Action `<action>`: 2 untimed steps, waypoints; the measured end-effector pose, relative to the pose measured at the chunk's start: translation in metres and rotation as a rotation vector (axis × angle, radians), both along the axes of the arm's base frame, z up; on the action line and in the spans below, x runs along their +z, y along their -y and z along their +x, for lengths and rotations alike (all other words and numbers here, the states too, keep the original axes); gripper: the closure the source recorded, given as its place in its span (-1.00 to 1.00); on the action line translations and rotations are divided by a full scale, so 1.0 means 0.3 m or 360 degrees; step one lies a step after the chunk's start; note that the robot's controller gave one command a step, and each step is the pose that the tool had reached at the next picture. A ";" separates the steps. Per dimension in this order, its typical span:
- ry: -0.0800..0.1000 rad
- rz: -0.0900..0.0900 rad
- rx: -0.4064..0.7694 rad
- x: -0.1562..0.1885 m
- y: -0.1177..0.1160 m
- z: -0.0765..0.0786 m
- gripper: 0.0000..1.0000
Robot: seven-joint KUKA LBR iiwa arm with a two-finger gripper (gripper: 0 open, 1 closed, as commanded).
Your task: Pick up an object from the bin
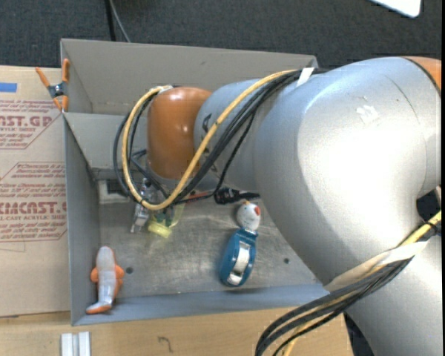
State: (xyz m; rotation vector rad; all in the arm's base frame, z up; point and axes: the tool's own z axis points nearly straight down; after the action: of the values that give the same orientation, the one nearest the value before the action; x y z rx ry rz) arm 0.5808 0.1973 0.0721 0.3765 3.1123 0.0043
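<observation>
Our gripper point(142, 218) is down beside a small yellow-green piece point(162, 227) toward the bin's point(81, 221) far edge (can't tell how wide it's set). We worry it just shoves the piece aside.

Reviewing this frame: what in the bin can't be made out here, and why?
Right part of the grey metal bin: camera view, covered by the silver arm.
Small yellow-green piece: camera view, partly under the gripper; its kind is unclear.
Small black item near the back: camera view, cut off by the arm, too small to name.
</observation>
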 end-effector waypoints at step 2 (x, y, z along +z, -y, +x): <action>-0.0012 -0.0006 0.0169 0.319 -0.041 0.001 1.00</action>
State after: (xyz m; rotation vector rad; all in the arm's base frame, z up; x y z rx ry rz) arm 0.5812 0.2095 0.1679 0.2116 3.1352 -0.0027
